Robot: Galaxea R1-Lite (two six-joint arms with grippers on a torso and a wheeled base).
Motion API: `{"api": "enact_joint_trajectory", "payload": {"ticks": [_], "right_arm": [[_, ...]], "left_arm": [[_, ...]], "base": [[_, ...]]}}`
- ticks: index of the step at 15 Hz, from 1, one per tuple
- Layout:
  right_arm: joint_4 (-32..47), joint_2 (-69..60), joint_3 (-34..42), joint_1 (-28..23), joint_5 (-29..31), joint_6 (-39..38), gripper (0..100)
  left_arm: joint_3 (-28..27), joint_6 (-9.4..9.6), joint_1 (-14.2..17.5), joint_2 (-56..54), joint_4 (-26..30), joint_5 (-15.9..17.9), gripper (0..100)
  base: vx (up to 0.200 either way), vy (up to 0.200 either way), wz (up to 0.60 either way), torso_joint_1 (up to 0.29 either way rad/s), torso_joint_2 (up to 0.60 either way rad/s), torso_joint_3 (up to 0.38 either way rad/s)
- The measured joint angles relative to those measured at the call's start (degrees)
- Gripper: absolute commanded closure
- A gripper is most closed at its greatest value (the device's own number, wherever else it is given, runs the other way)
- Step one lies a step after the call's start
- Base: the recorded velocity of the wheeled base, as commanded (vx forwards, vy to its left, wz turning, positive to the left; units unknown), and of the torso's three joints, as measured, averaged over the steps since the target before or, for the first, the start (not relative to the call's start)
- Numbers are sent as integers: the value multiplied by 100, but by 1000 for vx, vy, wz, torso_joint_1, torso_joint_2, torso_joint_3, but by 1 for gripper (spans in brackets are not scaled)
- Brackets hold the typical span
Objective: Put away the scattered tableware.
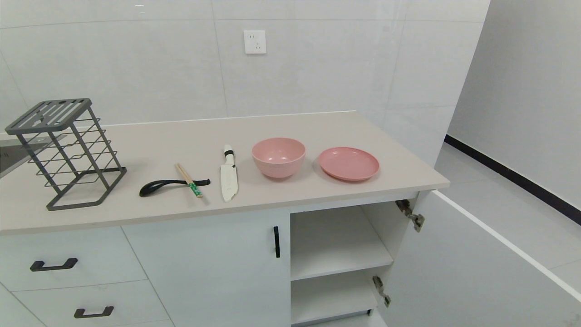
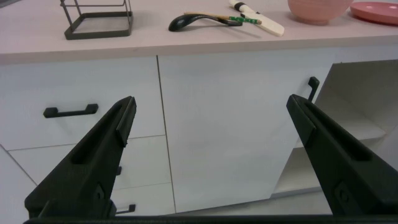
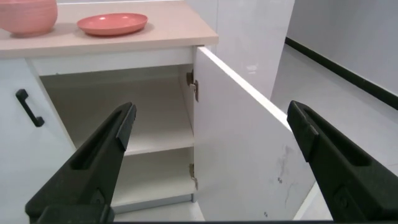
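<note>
On the beige countertop (image 1: pixel 150 145) lie a pink bowl (image 1: pixel 278 156), a pink plate (image 1: pixel 348 163), a white knife (image 1: pixel 228 175), a pair of wooden chopsticks (image 1: pixel 189 180) and a black spoon (image 1: pixel 168 185). The chopsticks rest across the spoon's handle. My left gripper (image 2: pixel 211 118) is open, held low in front of the white cabinet fronts, well below the spoon (image 2: pixel 193 20) and knife (image 2: pixel 258 17). My right gripper (image 3: pixel 208 124) is open too, facing the open cupboard (image 3: pixel 118 134), with the plate (image 3: pixel 112 23) and bowl (image 3: pixel 28 15) on the counter above it.
A dark wire rack (image 1: pixel 63 152) stands at the counter's left end. The right cupboard door (image 1: pixel 481 268) is swung wide open, showing two bare white shelves (image 1: pixel 336 247). Drawers with black handles (image 1: pixel 53 264) are at lower left. A tiled wall backs the counter.
</note>
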State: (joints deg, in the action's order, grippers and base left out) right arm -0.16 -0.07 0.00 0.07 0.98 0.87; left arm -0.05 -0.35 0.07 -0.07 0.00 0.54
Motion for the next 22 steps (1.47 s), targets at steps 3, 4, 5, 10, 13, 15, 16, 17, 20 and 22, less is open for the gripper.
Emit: {"api": "enact_joint_trajectory", "payload": {"ticks": [3, 4, 5, 10, 13, 15, 16, 17, 20, 22], "right_arm": [[-2, 0, 0, 0, 9, 0, 0], [6, 0, 0, 0, 9, -2, 0], [0, 0, 0, 0, 9, 0, 0], [2, 0, 0, 0, 17, 0, 0], [6, 0, 0, 0, 17, 0, 0], [13, 0, 0, 0, 17, 4, 0], [9, 0, 0, 0, 17, 6, 0], [11, 0, 0, 0, 17, 6, 0], [2, 0, 0, 0, 17, 6, 0], [5, 0, 0, 0, 17, 9, 0]], "left_arm": [[0, 6, 0, 0, 2, -2, 0], [0, 2, 0, 0, 0, -2, 0], [0, 2, -2, 0, 2, -7, 0], [-2, 4, 0, 0, 0, -10, 0], [0, 2, 0, 0, 0, -10, 0], [0, 4, 0, 0, 7, -10, 0], [0, 2, 0, 0, 2, -10, 0], [0, 2, 0, 0, 2, -10, 0], [0, 2, 0, 0, 0, -10, 0], [0, 4, 0, 0, 0, -10, 0]], "base": [[200, 0, 0, 23, -48, -25], [0, 0, 0, 0, 0, 0], [0, 0, 0, 0, 0, 0], [0, 0, 0, 0, 0, 0], [0, 0, 0, 0, 0, 0], [0, 0, 0, 43, -99, -55], [0, 0, 0, 139, -330, -178], [0, 0, 0, 168, -417, -227], [0, 0, 0, 220, -494, -274], [0, 0, 0, 244, -542, -293]]}}
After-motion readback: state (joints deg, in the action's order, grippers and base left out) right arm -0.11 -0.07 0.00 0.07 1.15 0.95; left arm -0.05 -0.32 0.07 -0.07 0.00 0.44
